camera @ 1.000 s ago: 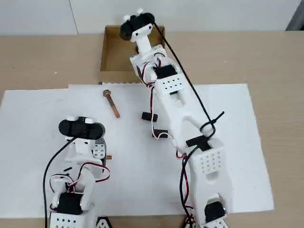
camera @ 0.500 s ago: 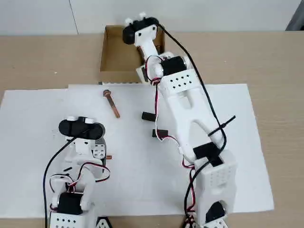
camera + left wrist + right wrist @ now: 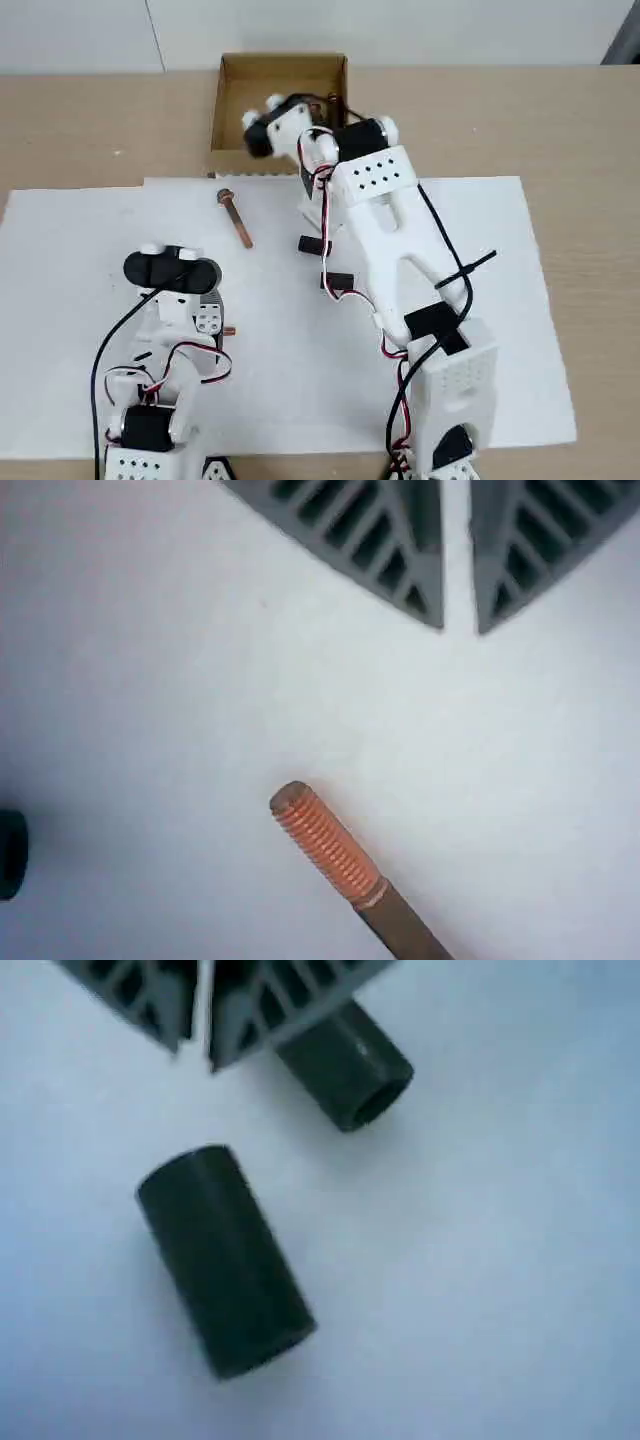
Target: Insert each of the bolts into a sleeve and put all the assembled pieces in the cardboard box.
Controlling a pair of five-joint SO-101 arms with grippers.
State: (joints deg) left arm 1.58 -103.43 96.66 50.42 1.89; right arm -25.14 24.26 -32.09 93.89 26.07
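Since nothing is gripped yet, the left hand (image 3: pixel 460 625), fingers almost together, hangs near the copper-coloured threaded metal bolt (image 3: pixel 325 845) on the white paper-covered surface (image 3: pixel 150 680); the right hand (image 3: pixel 197 1055), likewise nearly closed, hangs over two black cylindrical plastic sleeves (image 3: pixel 225 1260), probably to pick one

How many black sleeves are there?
2. One sleeve lies on the white paper, right of the bolt; the other sleeve lies just nearer the arms' bases. Others may hide in the box.
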